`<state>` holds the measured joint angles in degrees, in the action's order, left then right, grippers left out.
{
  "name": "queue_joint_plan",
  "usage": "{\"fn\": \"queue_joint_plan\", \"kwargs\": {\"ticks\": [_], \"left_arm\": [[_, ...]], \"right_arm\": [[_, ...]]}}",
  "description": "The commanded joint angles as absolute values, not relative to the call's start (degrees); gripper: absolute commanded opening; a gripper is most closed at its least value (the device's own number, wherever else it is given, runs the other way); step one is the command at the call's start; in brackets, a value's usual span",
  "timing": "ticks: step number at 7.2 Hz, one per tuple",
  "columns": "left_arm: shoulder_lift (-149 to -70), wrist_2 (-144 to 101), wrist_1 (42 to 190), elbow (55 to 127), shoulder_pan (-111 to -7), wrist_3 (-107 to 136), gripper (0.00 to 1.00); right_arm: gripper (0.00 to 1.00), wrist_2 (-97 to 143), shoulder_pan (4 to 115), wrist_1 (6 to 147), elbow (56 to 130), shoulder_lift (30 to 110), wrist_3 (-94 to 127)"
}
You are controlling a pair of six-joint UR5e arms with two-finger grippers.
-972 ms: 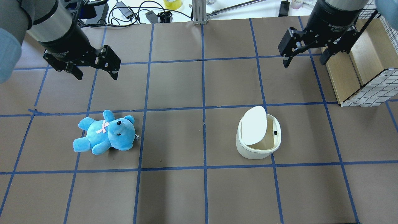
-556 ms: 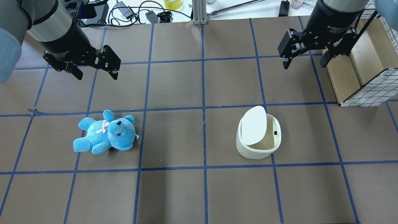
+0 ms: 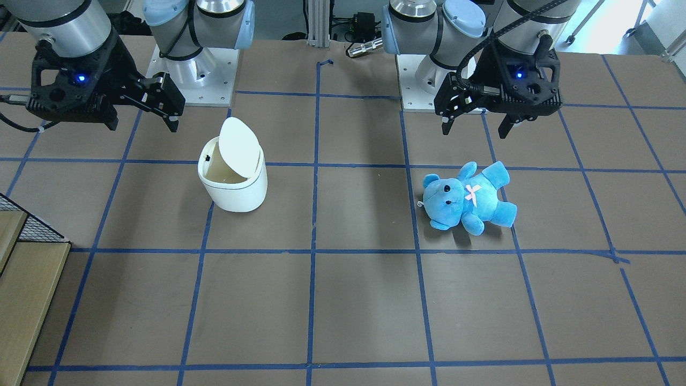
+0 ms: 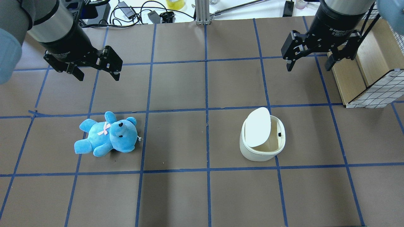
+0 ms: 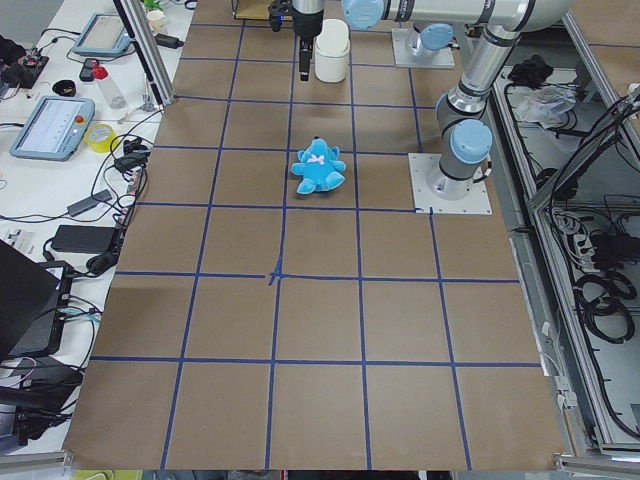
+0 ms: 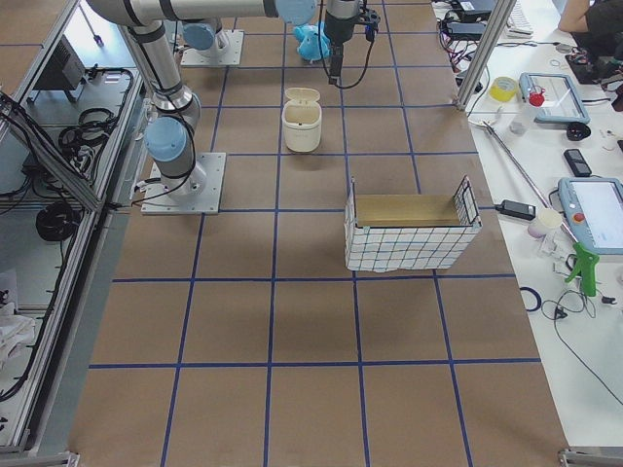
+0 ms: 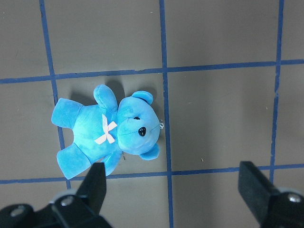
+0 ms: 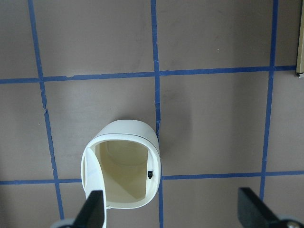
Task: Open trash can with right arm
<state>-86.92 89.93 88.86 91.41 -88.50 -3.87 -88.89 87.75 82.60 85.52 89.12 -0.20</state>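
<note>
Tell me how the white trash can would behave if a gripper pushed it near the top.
Probably light: the trash can looks like thin plastic with nothing visible inside, so it would likely slide easily. With its lid standing up, a high push might tip it. The lid likely swings freely.

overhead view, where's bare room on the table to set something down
Bare: the squares between the blue bear and the trash can, and the row along the view's bottom edge. Crowded: top right, where the right gripper hangs beside the mesh-sided box.
</note>
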Motion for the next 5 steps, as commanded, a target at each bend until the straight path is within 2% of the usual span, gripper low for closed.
{"fn": "queue_joint_plan", "kwargs": {"ticks": [1,5], "left_arm": [[-86.92,89.91,88.86,91.41,-88.51,-3.87,1.0],[-86.92,89.91,88.86,91.41,-88.51,-3.87,1.0]], "right_arm": [[1.0,-88.86,87.8,82.62,85.61,89.3,0.0],[0.99,-89.12,88.67,82.62,85.69,89.3,1.23]]}}
